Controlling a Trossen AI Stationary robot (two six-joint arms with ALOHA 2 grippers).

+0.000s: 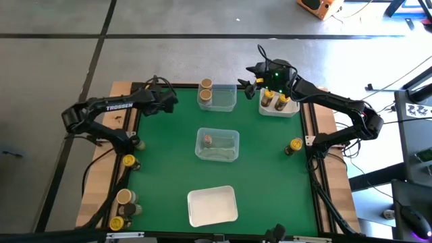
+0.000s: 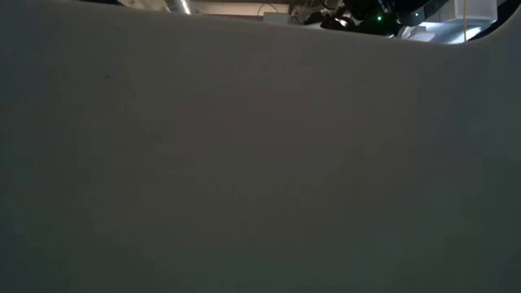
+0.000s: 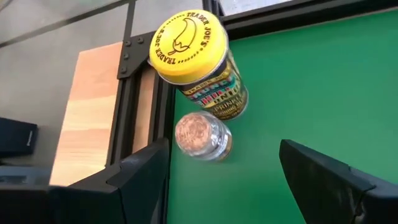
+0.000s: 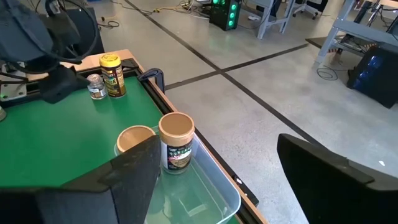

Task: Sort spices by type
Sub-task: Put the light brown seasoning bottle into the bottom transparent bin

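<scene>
Floor (image 1: 202, 61): grey concrete, crossed by dark seam lines that run straight in both directions.
Tabletop (image 1: 162, 155): green mat inside a black frame, with pale wooden boards (image 1: 94, 196) along its sides.
Orange box (image 1: 317, 7): stands on the floor beyond the tabletop's far edge, at the high view's upper margin.
Cables (image 1: 398, 94): dark leads trail over the floor on the right side.
Metal-legged furniture (image 4: 348, 31): grey legs and frames stand on the floor in the room behind.
Green light (image 4: 224, 12): glows from a dark unit on the floor, far off.
Low view: almost wholly blocked by a plain grey surface (image 2: 244, 163).
</scene>
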